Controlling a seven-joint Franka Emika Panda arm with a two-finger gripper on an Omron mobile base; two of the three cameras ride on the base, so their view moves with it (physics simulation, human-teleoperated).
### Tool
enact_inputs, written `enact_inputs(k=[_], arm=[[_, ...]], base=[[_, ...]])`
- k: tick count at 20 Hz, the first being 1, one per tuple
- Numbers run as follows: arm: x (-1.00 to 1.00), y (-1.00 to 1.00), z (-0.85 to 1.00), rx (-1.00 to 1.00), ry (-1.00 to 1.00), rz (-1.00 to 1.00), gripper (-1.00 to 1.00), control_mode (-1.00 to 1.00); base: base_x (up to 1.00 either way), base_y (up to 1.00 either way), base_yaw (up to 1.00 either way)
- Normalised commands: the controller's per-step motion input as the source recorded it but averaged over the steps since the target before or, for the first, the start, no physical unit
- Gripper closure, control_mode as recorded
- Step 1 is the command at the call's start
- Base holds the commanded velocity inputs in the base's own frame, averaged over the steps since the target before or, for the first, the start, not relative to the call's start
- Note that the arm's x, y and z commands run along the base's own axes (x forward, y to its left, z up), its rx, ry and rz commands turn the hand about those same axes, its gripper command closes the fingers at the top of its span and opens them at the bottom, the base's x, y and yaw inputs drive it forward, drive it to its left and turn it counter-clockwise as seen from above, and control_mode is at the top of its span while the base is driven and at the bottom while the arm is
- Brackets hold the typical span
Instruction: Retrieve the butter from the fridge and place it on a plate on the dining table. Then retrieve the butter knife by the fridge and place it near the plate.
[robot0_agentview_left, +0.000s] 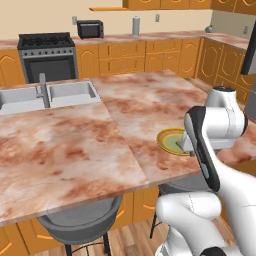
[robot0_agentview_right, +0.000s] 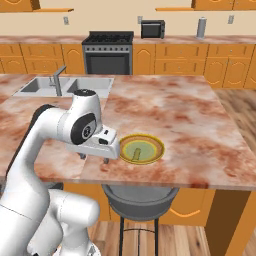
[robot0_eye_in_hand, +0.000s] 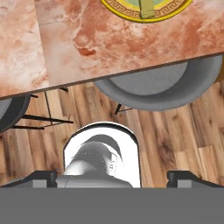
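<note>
Pincer wide and empty just beside the plate — butter on it, grey stool under the dining table edge

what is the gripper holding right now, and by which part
Nothing. The gripper is open and empty beside the plate, and the butter lies on the plate, apart from the fingers.

You see the plate lying flat on the dining table, close to its near edge, above a grey stool. It is round and shallow, with an ochre patterned rim and a pale green centre. The butter, a small pale yellow block, rests on the plate's centre, slightly toward the near side.
</note>
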Motion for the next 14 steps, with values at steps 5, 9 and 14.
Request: enact_inputs(k=[5, 9, 14], arm=[[-0.04, 0.3, 0.0, -0.08, -0.05, 0.0, -1.0, -1.0], [0.06, 0.33, 0.0, -0.03, -0.11, 0.0, -1.0, -1.0], [0.0, 0.04, -0.02, 0.03, -0.07, 0.0, -1.0, -1.0]], base=[[0.0, 0.0, 0.0], [0.0, 0.0, 0.0], [0.0, 0.0, 0.0]])
